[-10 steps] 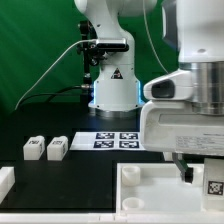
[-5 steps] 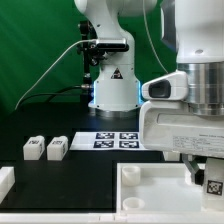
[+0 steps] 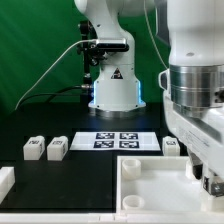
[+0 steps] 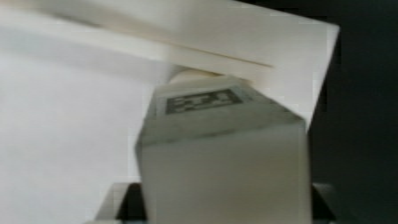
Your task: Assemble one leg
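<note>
My two-finger gripper [image 3: 210, 183] sits over the large white square tray-shaped part [image 3: 150, 190], at its edge on the exterior view's right. It is pinching a small white tagged plastic leg [image 4: 214, 150]; only the wrist view shows this leg clearly, with its black-and-white tag facing the camera against the tray's white surface. Only the exterior view shows two more white legs [image 3: 45, 148] well apart from the tray, a further leg [image 3: 172, 146] just behind it, and the marker board [image 3: 116, 140].
</note>
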